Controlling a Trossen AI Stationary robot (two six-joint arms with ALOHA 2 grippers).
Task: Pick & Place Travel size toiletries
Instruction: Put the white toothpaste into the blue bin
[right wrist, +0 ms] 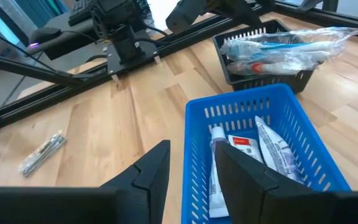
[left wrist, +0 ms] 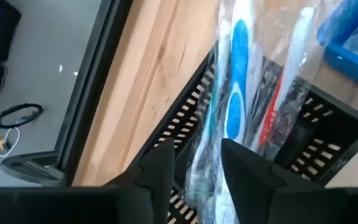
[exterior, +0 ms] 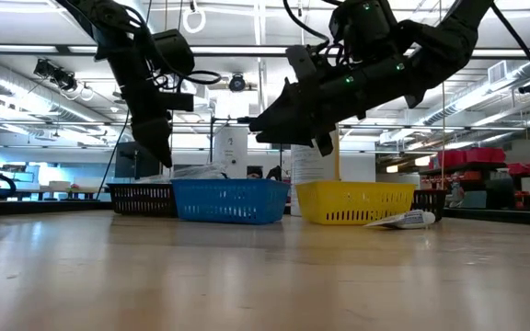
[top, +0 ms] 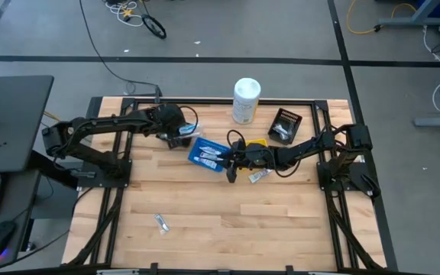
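Note:
My left gripper [top: 180,139] [left wrist: 194,171] is open and points down over a black basket [left wrist: 328,137] [right wrist: 260,74]. Clear-wrapped toothbrushes [left wrist: 235,93] [right wrist: 291,43] are piled in that basket, their wrap showing between the fingers; whether a finger touches it, I cannot tell. My right gripper [top: 231,169] [right wrist: 191,171] is open, empty and raised above the table [exterior: 258,119], at the near corner of a blue bin [top: 208,153] [right wrist: 241,99]. White tubes [right wrist: 269,149] lie in the blue bin. One white tube [top: 260,176] [exterior: 398,220] and one clear-wrapped item [top: 161,222] [right wrist: 42,152] lie flat on the table.
A yellow bin [top: 257,143] [exterior: 352,202] stands to the right of the blue bin, and a second black bin [top: 285,126] behind it. A tall white canister [top: 246,100] stands near the far edge. Bare wood fills the table's near half around the wrapped item.

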